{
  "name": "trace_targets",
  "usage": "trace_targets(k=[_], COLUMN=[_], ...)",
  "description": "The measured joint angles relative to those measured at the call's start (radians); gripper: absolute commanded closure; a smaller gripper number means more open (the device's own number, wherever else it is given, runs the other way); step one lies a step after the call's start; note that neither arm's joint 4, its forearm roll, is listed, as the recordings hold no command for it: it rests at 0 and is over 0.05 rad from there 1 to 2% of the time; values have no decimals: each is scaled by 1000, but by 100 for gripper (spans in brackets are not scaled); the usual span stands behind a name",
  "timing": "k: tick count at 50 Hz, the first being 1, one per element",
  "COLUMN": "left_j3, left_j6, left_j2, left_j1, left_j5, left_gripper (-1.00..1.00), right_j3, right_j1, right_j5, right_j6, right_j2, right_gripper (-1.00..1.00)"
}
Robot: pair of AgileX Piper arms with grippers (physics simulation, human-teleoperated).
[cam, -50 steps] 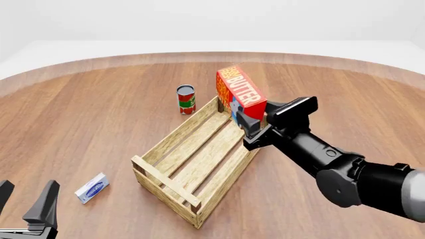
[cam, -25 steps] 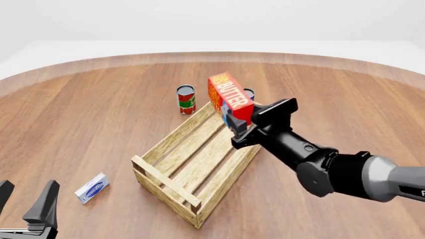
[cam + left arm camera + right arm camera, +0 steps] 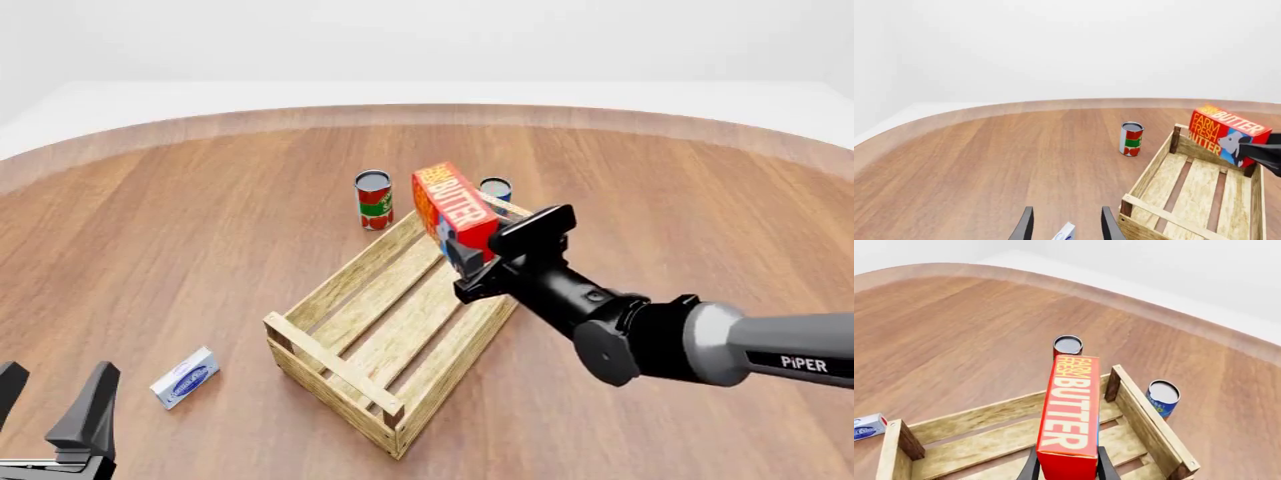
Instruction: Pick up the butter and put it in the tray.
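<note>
Butter, clamped by right gripper, hangs above tray.

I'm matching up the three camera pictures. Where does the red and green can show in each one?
Front view: the red and green can stands on the table just beyond the tray's far left corner.
Left wrist view: the can stands beside the tray's far corner post.
Right wrist view: only its top shows, behind the butter.
Shared landmark: the tray.
</note>
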Motion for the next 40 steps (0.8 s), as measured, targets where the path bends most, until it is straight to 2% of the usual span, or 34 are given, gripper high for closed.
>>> trace_targets(k=[40], left_j3=[0], left_j6=[0], left_j2=[0], left_j1=[0], left_j5=[0], left_gripper=[-100], right_j3=[-40], right_j1=[6], right_j5=[0], right_j6=[10], right_j2=[106], right_gripper=[100])
